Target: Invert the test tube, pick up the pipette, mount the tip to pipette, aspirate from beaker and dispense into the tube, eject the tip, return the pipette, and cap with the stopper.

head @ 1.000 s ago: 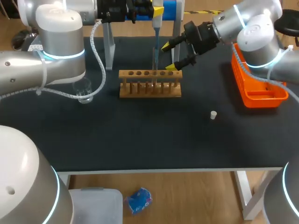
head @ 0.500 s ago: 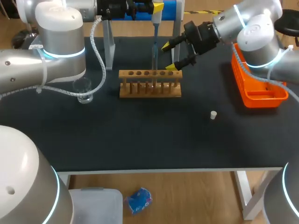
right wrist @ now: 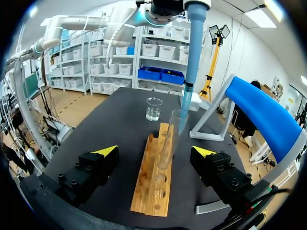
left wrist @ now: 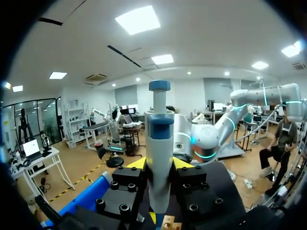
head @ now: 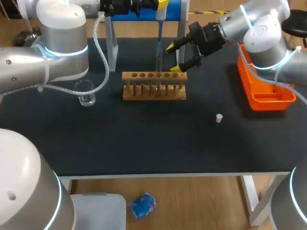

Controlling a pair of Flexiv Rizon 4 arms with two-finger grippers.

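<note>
Right wrist view: right gripper (right wrist: 155, 152) wide open, test tube (right wrist: 168, 141) just ahead; left gripper (left wrist: 159, 165) grips pipette (left wrist: 159, 139) above it.

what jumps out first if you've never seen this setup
The blue pipette, clamped upright in the left gripper, hangs over the wooden rack with its tip at the mouth of a test tube. The right gripper stands open beside that tube; a bright orange basket sits at the table's right edge.

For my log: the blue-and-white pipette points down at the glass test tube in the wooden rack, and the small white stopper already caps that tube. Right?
No: the small white stopper lies on the black table, apart from the wooden rack, per the head view. The blue-and-white pipette part is right.
</note>
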